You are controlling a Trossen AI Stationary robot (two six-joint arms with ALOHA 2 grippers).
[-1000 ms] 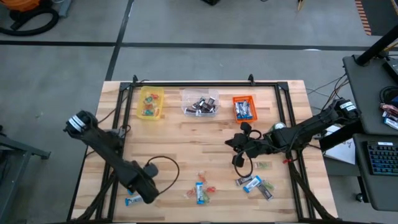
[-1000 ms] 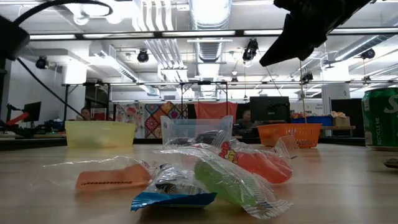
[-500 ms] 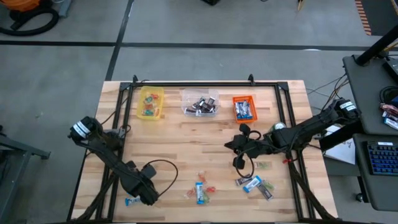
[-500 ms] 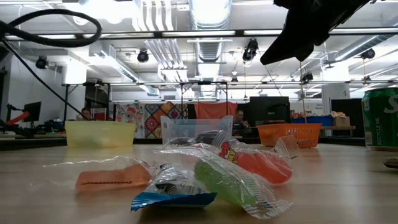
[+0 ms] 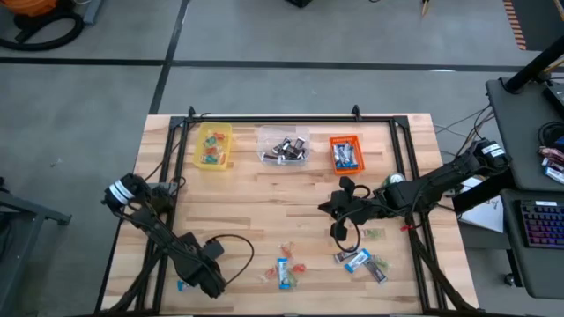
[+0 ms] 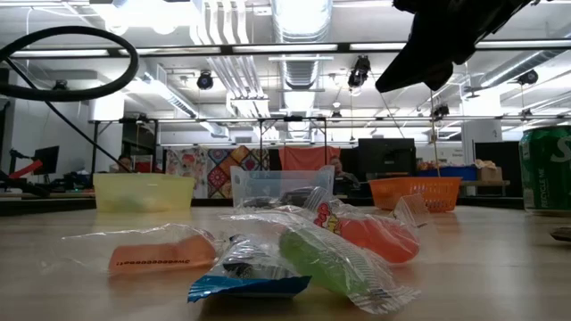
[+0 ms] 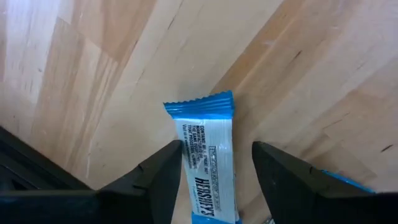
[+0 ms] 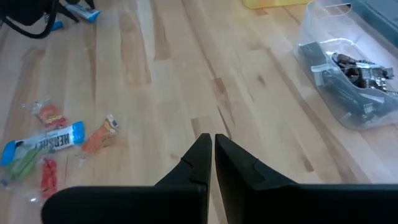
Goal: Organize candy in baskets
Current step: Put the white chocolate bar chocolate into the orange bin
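Left hand (image 7: 214, 165) straddles blue-white bar (image 7: 208, 168)

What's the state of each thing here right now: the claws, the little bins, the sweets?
Left gripper: jaws open, straddling a blue-and-white bar lying flat on the table.
Right gripper: jaws shut, empty, above the table's middle.
Yellow basket: upright, holds small coloured pieces.
Clear basket: upright, holds dark wrapped pieces.
Orange basket: upright, holds blue-and-white bars.
Loose candy: still scattered on the table.
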